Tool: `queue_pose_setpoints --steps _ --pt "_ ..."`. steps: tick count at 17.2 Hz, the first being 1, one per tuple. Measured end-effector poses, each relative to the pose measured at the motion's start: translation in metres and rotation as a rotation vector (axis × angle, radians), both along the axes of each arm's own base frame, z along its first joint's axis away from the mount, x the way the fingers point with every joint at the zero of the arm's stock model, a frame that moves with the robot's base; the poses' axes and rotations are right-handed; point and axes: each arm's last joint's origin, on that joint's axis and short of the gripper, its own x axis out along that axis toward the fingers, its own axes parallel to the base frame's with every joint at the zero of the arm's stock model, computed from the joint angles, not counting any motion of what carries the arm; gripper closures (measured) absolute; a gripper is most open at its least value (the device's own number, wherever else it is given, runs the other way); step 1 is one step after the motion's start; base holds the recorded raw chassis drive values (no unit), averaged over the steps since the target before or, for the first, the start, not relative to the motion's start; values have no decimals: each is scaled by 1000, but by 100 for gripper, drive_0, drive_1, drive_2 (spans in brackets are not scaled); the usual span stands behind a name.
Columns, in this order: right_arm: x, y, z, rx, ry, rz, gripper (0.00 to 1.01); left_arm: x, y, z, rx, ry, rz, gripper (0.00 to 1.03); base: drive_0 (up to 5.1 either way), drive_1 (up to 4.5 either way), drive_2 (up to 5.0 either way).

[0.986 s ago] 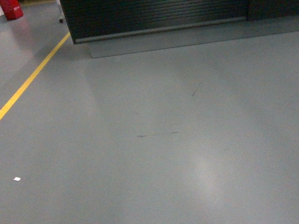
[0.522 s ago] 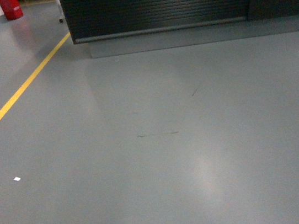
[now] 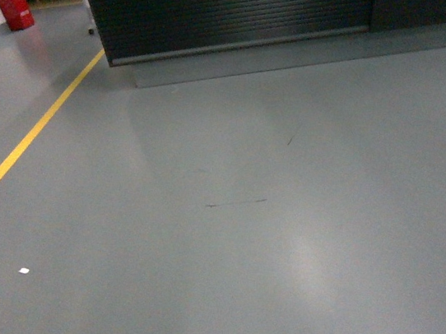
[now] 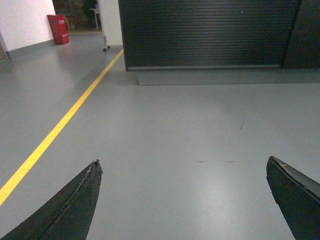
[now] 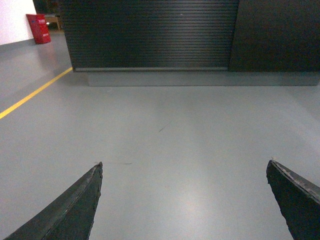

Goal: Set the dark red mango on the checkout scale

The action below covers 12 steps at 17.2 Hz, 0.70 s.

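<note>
Grey floor, black counter

Checkout [image 3: 233,3] front black with horizontal ribs; floor [image 3: 298,231] plain glossy grey, yellow line [image 3: 28,136] across it; red object [image 3: 16,11] behind.

All three views low, forward-facing, sharing the checkout [image 3: 234,7] front

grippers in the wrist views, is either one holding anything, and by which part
Nothing is held. The left gripper and the right gripper both stand wide open, with only bare grey floor between their black fingers. No mango is in view.
</note>
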Motion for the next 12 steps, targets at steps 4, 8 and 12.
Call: queue_pose_setpoints --steps 4,8,12 --pt "0 0 0 0 -1 0 3 0 0 0 0 -1 0 5 -3 423 -429" --pt "0 0 0 0 0 0 3 0 0 0 0 1 0 5 -3 422 -429" --pt "0 0 0 0 0 1 3 0 0 0 0 -1 0 5 -7 424 -437"
